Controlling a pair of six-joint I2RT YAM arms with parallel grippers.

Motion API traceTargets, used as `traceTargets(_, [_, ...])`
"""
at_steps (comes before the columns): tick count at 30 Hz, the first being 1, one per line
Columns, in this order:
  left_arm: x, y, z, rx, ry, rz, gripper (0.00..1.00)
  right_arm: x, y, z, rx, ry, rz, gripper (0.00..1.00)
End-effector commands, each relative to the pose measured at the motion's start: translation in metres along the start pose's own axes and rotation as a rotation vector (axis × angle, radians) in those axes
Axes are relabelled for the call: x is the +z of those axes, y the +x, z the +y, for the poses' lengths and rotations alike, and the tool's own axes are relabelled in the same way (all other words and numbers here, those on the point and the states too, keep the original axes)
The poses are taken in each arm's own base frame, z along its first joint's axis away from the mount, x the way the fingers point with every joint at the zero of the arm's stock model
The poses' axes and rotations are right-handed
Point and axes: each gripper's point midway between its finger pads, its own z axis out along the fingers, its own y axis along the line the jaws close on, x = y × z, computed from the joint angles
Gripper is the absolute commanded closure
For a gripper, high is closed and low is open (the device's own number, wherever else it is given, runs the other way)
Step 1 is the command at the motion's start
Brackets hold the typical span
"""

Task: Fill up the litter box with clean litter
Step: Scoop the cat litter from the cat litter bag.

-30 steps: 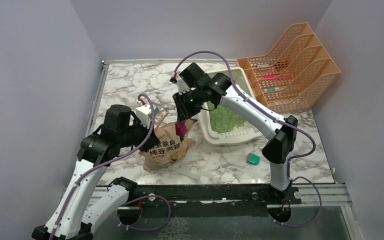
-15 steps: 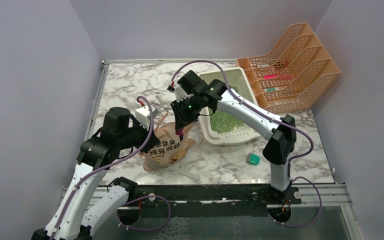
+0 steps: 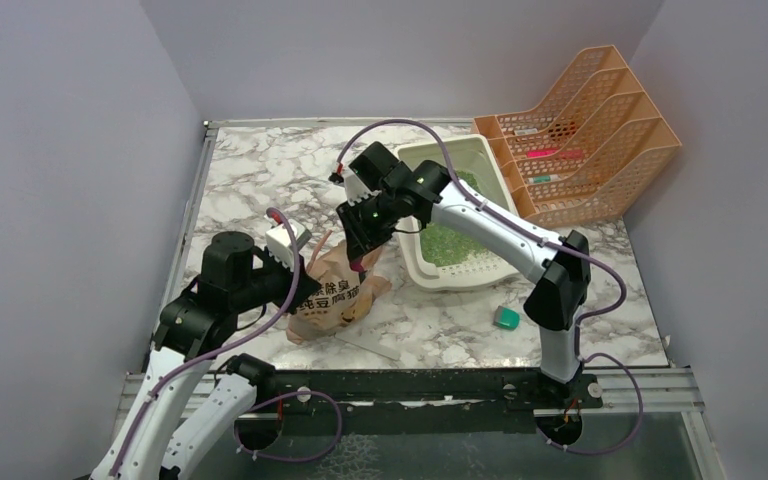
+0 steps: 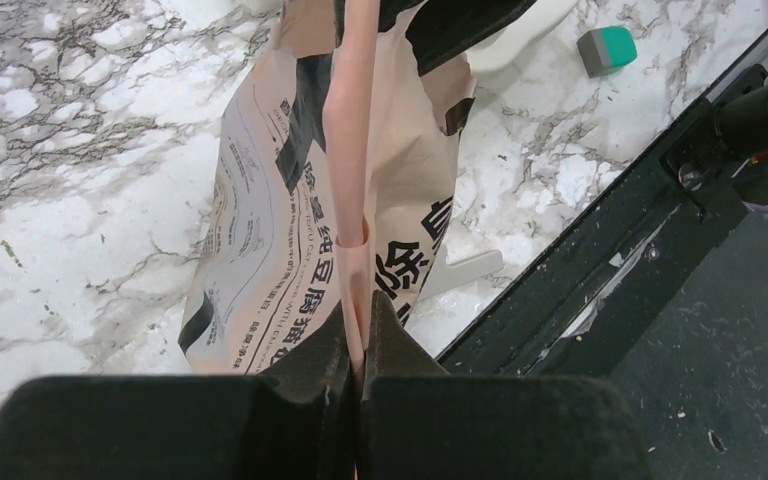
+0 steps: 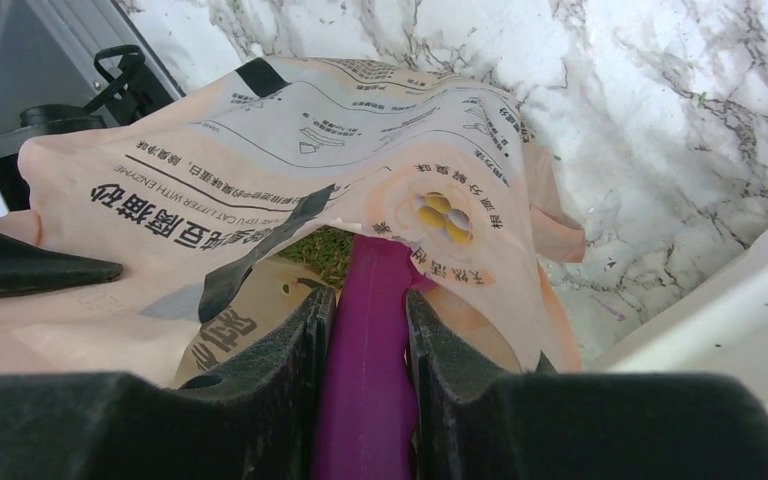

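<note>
The cream-white litter box [image 3: 459,276] lies right of centre with a layer of green clean litter [image 3: 450,242] inside. A tan paper bag [image 3: 332,297] with dark characters stands left of it. My left gripper [image 4: 363,315] is shut on the bag's top edge [image 4: 350,150]. My right gripper [image 5: 370,305] is shut on the handle of a magenta scoop [image 5: 372,330], whose head is pushed into the bag's mouth, where a little green litter [image 5: 328,250] shows. In the top view the right gripper [image 3: 361,262] sits over the bag's opening.
An orange mesh file rack [image 3: 580,135] stands at the back right. A small teal block [image 3: 506,318] lies on the marble near the front right. A white flat piece [image 3: 365,346] lies by the bag's base. The black front rail [image 3: 420,385] runs along the near edge.
My right gripper has barely moved, keeping the scoop in the bag's mouth. My left arm has turned a little, still holding the bag.
</note>
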Motion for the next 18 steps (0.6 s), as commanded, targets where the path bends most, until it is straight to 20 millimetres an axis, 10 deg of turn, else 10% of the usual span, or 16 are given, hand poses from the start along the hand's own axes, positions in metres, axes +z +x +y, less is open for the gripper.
traceTargets(1, [-0.005,-0.014,-0.003,0.013,0.004,-0.022,1.0,-0.033,-0.017,0.01,-0.059,0.032,-0.104,0.99])
traceTargets(18, [-0.001,0.004,0.001,-0.002,-0.009,-0.028,1.0,-0.004,0.007,0.011,-0.013,-0.045,-0.029,0.99])
